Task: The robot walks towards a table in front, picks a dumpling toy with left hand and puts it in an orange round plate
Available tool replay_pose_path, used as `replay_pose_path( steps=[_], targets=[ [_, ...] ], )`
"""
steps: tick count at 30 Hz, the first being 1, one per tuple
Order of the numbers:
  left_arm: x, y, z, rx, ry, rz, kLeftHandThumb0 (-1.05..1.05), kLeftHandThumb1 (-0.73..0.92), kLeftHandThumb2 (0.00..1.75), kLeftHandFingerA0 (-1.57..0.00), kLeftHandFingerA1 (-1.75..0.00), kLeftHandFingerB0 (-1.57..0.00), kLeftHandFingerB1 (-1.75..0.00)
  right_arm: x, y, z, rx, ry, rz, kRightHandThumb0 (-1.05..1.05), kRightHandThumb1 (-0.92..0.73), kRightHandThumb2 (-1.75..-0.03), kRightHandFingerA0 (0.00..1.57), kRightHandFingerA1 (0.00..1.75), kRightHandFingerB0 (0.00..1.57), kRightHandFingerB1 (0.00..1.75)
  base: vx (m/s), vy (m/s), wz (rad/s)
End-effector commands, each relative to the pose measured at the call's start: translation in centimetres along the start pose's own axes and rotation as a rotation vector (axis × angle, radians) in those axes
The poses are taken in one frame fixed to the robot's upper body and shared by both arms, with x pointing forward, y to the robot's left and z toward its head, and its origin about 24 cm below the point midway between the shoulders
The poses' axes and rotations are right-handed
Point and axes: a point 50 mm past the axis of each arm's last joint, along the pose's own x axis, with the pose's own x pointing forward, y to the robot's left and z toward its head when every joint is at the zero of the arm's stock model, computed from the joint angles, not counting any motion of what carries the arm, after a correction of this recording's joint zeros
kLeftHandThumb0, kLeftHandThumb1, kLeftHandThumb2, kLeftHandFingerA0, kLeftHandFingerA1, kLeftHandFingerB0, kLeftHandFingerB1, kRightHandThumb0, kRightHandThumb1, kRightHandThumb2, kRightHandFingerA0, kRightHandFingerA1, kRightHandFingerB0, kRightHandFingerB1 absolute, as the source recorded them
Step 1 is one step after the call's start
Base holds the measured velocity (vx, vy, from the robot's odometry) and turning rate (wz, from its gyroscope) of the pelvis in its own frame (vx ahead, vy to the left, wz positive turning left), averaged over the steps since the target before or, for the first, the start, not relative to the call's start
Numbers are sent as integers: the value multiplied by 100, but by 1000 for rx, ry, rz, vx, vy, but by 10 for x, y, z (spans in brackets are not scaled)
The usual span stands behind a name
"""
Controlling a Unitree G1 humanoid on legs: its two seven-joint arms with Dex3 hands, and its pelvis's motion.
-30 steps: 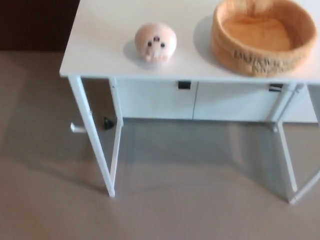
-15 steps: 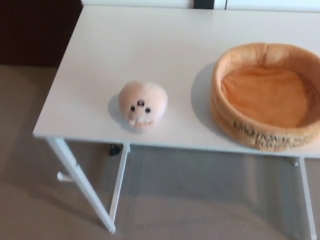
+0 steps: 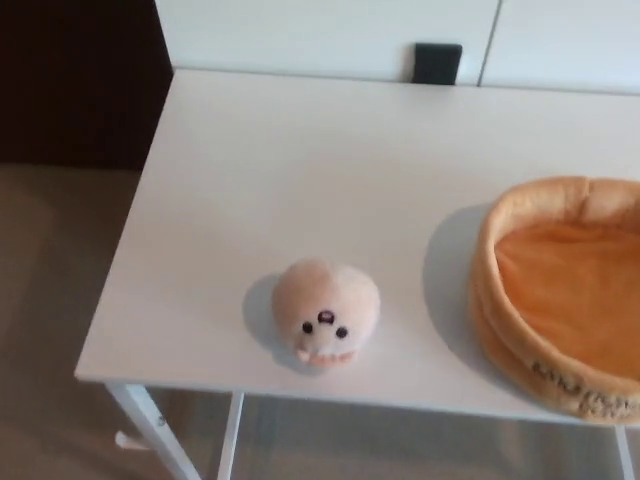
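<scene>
A pale peach dumpling toy (image 3: 326, 314) with small black eyes sits on the white table (image 3: 300, 170), close to the table's front edge and left of centre. To its right stands the orange round plate (image 3: 565, 295), a soft plush dish with a raised rim and dark lettering on its front wall; its right side is cut off by the picture's edge. The toy and the plate are apart, with bare table between them. Neither of my hands shows.
White cabinet fronts (image 3: 320, 35) with a small black handle (image 3: 438, 62) run behind the table. A dark panel (image 3: 70, 80) stands at the back left. Beige floor (image 3: 45, 330) lies left of the table, and a white table leg (image 3: 150, 435) shows below.
The whole picture has shifted: the camera has come closer and looks further over the table. The toy and plate now sit lower and nearer in view. Neither has moved on the table.
</scene>
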Motion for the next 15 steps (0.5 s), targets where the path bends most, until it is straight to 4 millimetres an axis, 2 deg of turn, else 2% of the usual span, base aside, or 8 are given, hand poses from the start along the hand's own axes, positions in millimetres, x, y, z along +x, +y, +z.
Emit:
replay_pose_path(
  steps=[1,2,3,6,9,13,14,15],
  targets=[
    [-1,2,-1,16,-1,1,-36,50,69,-57,-56,-38,-45,-1,-3,-5,4,36,-13,-27,-59,-58,76,57,51,40,38,-204,17],
    [-1,2,-1,16,2,1,-36,50,69,-57,-56,-38,-45,-1,-3,-5,7,35,-13,-27,-59,-58,76,57,51,40,156,-268,15],
    [-1,2,-1,17,-2,0,-29,58,56,-64,-51,-42,-38,-1,-3,-4,3,35,-12,-27,-58,-57,76,56,49,40,114,-415,2],
    [-2,0,-4,26,-1,-3,-29,59,57,-64,-51,-42,-38,-1,-2,-6,-20,40,-10,-28,-60,-58,76,54,49,40,100,-287,-2],
    [-2,0,-5,40,2,-10,-29,60,57,-64,-52,-43,-38,-1,-2,-7,-34,40,-9,-27,-55,-57,76,52,48,39,63,-61,0],
    [-3,-2,-9,28,14,-14,-34,58,56,-66,-52,-42,-38,-1,-1,-8,-43,48,-7,-28,-58,-57,77,52,48,39,31,18,-3],
    [-3,-1,-8,27,11,-14,-43,48,74,-65,-61,-38,-48,-1,-1,-7,-44,46,-6,-28,-59,-57,75,54,48,39,45,104,-8],
    [-3,-1,-8,25,6,-16,-37,60,57,-72,-54,-40,-38,-1,-2,-7,-45,42,-4,-28,-59,-58,76,54,48,39,48,112,-6]
  ],
)
